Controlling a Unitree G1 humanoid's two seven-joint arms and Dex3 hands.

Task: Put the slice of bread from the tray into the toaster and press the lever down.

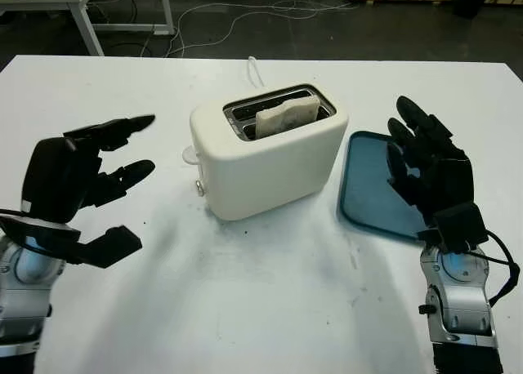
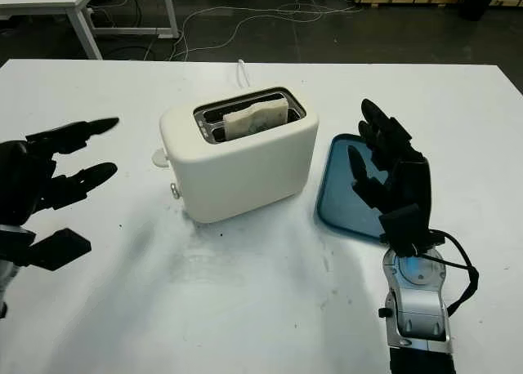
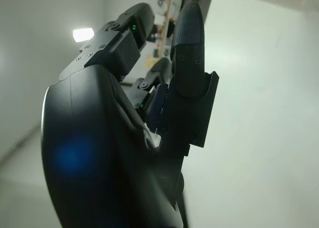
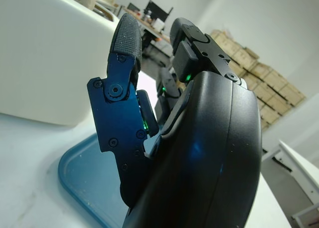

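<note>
- Out at your far left, the left hand hangs above the table holding nothing, open, its fingertips aimed across at the toaster. I read that as a ready pose: it faces the end of the toaster that carries the lever.
- Just beyond those fingertips, on the toaster's near-left end, you see the lever as a pale round tab on the end wall, with a small knob below it. Whether the lever is fully down cannot be told from these views; treat the press as the step left to do.
- Between your two hands stands the toaster, set at an angle on the table. The slice of bread is already in its slot, top edge poking up, so the loading part looks done.
- Just ahead of your right hand lies the tray, blue and bare, close beside the toaster's right end.
- Over the tray's near-right edge, the right hand is raised, open and holding nothing, palm toward the toaster; it seems clear of the work, leaving the lever to your left hand.
</note>
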